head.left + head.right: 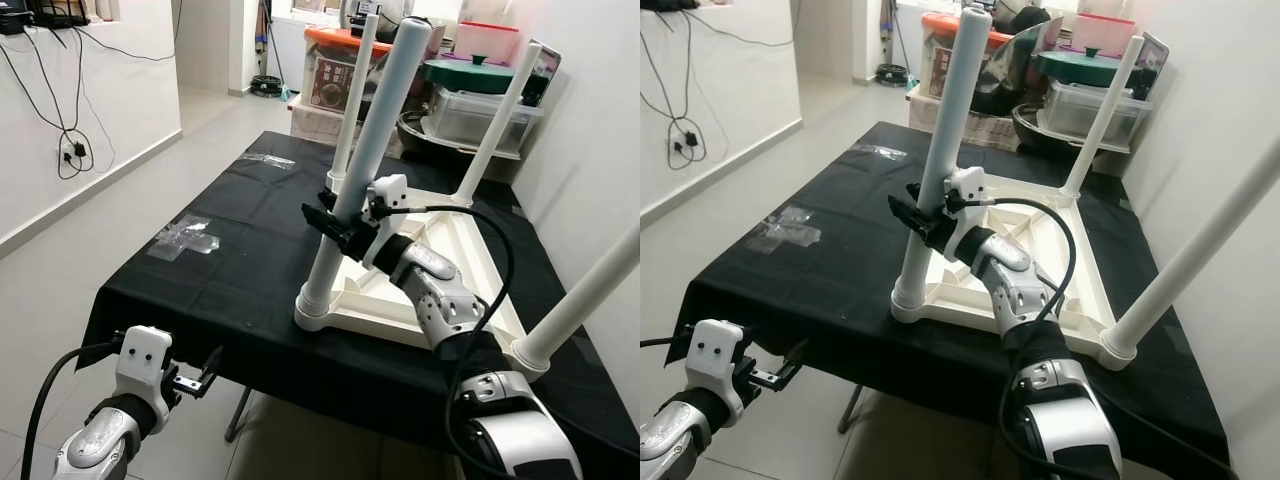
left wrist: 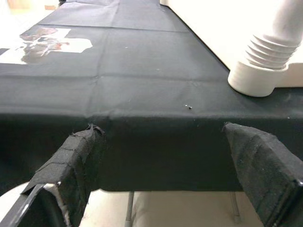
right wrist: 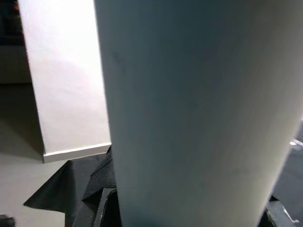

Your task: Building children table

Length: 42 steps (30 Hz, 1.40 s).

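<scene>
The white children's table (image 1: 455,265) lies upside down on the bench (image 1: 250,260), which has a black cloth over it. Its four round legs stick up in the air. The right end effector (image 1: 335,222) is clenched around the near left leg (image 1: 365,150), about halfway up. The left end effector (image 1: 200,383) hangs low, just in front of the bench's near edge, with its fingers (image 2: 78,163) spread apart and nothing in them. Clear plastic bags (image 1: 185,238) lie on the cloth, off to the left

Table leg (image 1: 370,150): smooth matt white plastic. Tablecloth (image 1: 240,230): matt black cloth. Wrapper (image 1: 183,238): glossy clear plastic.
</scene>
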Motion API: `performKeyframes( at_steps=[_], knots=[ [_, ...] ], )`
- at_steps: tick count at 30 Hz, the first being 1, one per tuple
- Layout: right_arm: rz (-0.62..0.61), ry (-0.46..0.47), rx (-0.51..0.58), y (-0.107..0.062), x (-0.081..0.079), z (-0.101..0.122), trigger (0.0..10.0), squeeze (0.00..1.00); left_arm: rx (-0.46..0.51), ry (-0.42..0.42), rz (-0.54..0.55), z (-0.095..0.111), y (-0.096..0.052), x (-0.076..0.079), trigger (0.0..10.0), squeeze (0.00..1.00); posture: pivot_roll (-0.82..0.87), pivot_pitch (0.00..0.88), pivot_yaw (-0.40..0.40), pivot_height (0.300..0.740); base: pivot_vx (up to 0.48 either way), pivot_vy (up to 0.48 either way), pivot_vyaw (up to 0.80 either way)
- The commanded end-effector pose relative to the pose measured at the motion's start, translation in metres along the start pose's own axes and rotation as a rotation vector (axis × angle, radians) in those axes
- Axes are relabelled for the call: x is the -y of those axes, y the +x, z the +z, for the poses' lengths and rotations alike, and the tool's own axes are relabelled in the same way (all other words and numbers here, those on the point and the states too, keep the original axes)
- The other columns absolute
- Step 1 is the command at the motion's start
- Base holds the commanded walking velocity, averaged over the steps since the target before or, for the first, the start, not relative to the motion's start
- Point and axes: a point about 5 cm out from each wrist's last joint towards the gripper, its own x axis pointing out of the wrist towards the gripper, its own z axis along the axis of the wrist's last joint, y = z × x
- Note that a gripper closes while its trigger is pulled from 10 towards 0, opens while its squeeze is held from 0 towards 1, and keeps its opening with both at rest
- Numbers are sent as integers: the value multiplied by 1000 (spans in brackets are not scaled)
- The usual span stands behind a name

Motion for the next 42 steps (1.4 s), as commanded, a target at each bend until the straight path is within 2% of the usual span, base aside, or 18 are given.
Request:
performKeyframes(
  at_steps=[1, 2, 6, 12, 15, 29, 32, 40, 41, 42],
  knots=[
    [-1, 66, -113, -7, -3, -30, 0, 0, -9, 7, -7, -2, 2, 1, 10000, 0, 122, 0, -130, 740, 0, 0, 0],
    [53, 64, -130, -3, -8, -31, 0, 0, -13, 4, -3, -4, 1, 1, 10000, 0, 125, 0, -133, 740, 0, 0, 0],
    [85, 56, -137, -2, -11, -31, 0, 0, -15, 2, -1, -5, 0, 1, 10000, 0, 125, 0, -133, 740, 0, 0, 0],
    [225, 96, -173, 12, -21, -25, 0, 0, -17, -9, 7, -6, -1, 4, 10000, 0, 140, 0, -164, 740, 0, 0, 0],
    [241, 107, -176, 17, -23, -23, 0, 0, -19, -10, 10, -7, -3, 5, 10000, 0, 143, 0, -167, 740, 0, 0, 0],
    [243, 124, -182, 18, -23, -24, 0, 0, -21, -12, 12, -7, -3, 5, 10000, 0, 138, 0, -167, 740, 0, 0, 0],
    [170, 87, -202, 23, -24, -25, 0, 0, -20, -12, 9, -7, -3, 6, 10000, 0, 135, 0, -165, 740, 0, 0, 0],
    [118, 89, -222, 25, -27, -27, 0, 0, -20, -13, 10, -7, -2, 5, 10000, 0, 131, 0, -163, 740, 0, 0, 0],
    [-2, 90, -275, 24, -21, -35, 0, 0, -20, -13, 10, -7, -2, 5, 10000, 0, 129, 0, -161, 740, 0, 0, 0],
    [-2, 90, -275, 24, -21, -35, 0, 0, -20, -13, 10, -7, -2, 5, 10000, 0, 129, 0, -161, 740, 0, 0, 0]
  ],
)
